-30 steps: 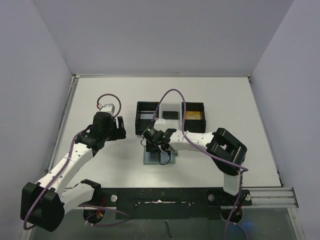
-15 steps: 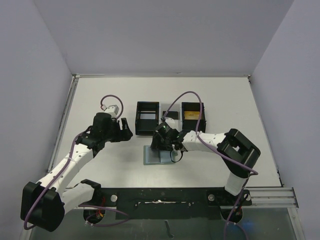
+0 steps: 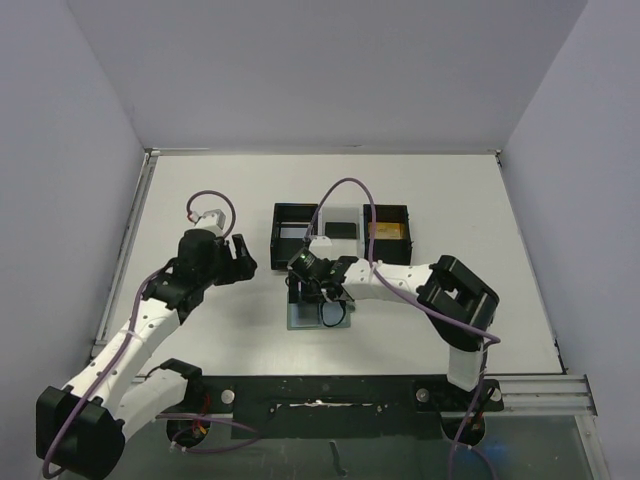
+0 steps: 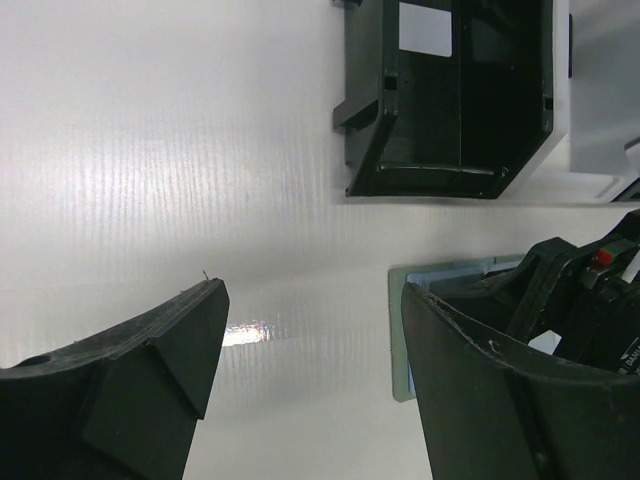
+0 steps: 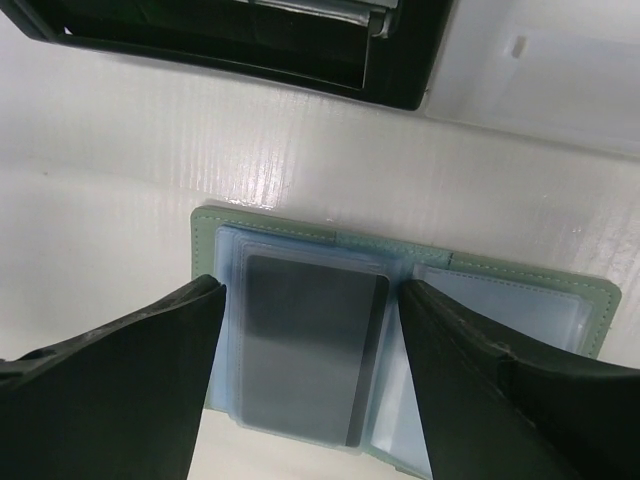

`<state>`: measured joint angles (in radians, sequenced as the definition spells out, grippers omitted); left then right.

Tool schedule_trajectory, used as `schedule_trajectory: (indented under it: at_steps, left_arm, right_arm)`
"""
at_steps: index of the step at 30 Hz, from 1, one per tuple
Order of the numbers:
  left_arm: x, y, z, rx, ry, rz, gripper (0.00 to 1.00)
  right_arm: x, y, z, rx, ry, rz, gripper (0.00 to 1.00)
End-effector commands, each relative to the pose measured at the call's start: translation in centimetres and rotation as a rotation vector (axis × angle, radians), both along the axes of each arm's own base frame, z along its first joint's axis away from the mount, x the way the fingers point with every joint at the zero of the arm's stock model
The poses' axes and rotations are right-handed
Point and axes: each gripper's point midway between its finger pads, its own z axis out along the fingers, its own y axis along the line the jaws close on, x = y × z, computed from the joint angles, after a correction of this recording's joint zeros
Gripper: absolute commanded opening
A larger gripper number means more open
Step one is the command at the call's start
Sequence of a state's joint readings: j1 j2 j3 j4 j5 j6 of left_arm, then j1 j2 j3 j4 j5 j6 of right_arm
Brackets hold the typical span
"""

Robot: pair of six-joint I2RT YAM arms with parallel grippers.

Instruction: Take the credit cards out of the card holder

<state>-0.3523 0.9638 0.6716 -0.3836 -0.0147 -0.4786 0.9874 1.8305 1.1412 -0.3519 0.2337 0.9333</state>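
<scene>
The teal-grey card holder (image 5: 210,225) lies open on the white table in front of the black boxes; in the top view its front half shows under the right arm. A dark card (image 5: 305,350) sits inside its left pale blue pocket. My right gripper (image 5: 312,290) hovers open just above that pocket, one finger on each side of the card, holding nothing. My left gripper (image 4: 312,292) is open over bare table left of the holder (image 4: 398,330). A gold-orange card (image 3: 386,232) lies in the right box, a black card (image 3: 342,229) between the boxes.
Two black square boxes (image 3: 294,232) (image 3: 386,215) stand behind the holder with a white tray (image 5: 540,70) between them. The left box (image 4: 450,150) holds a pale card (image 4: 421,28). Grey walls close in the table on three sides.
My right gripper swung back left over the holder's left pocket and its fingers spread wider. The left arm drew back slightly to the left, still open.
</scene>
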Motion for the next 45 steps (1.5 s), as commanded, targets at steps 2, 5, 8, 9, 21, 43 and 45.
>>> schedule_trajectory:
  at_steps: [2, 5, 8, 9, 21, 43, 45]
  left_arm:
    - [0.8, 1.0, 1.9, 0.006, -0.073, 0.057, 0.69]
    - [0.9, 1.1, 1.9, 0.011, -0.072, 0.06, 0.69]
    - [0.9, 1.0, 1.8, 0.01, -0.067, 0.057, 0.69]
    - [0.9, 0.9, 1.7, 0.01, -0.066, 0.055, 0.7]
    - [1.0, 0.7, 1.6, 0.005, -0.061, 0.042, 0.7]
    - [-2.0, -7.5, 0.1, -0.388, 0.052, -0.259, 0.66]
    - [-2.8, -8.6, -0.8, -0.441, 0.082, -0.286, 0.64]
  right_arm:
    - [0.1, -1.0, -0.8, -0.133, -0.013, -0.011, 0.69]
    - [0.0, -0.9, -1.0, -0.144, -0.009, -0.007, 0.66]
    - [-0.1, -0.9, -1.2, -0.158, -0.002, -0.002, 0.65]
    - [-0.1, -0.9, -1.3, -0.167, 0.004, -0.001, 0.65]
    - [-0.1, 0.2, -1.0, -0.117, 0.015, 0.023, 0.59]
    - [-0.1, 0.2, 0.1, 0.226, 0.098, -0.01, 0.58]
    - [0.0, 0.0, 0.2, 0.232, 0.095, -0.02, 0.58]
